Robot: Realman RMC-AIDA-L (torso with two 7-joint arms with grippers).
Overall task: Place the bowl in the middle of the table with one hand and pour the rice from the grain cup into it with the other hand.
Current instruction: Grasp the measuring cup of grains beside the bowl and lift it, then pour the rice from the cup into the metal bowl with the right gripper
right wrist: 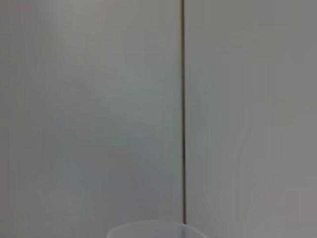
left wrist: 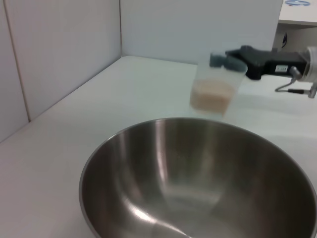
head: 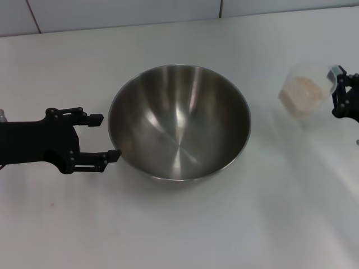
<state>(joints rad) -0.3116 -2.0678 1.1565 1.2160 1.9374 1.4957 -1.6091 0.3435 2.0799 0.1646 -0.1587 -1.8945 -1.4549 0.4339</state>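
The steel bowl point(head: 179, 120) stands empty in the middle of the white table point(head: 235, 224); it also fills most of the lower half of the left wrist view point(left wrist: 198, 183). My left gripper point(head: 105, 136) is open and empty, its fingertips just off the bowl's left rim. My right gripper point(head: 338, 92) is shut on the clear grain cup point(head: 305, 89) and holds it roughly upright to the right of the bowl. Pale rice point(head: 303, 91) lies inside the cup. The left wrist view shows the cup point(left wrist: 218, 82), its rice point(left wrist: 212, 95) and the right gripper point(left wrist: 237, 60) beyond the bowl. The cup's rim point(right wrist: 153, 229) shows in the right wrist view.
A white panelled wall point(head: 123, 14) runs along the table's far edge. A side wall point(left wrist: 59, 54) stands on one side of the table in the left wrist view. Bare tabletop lies in front of the bowl.
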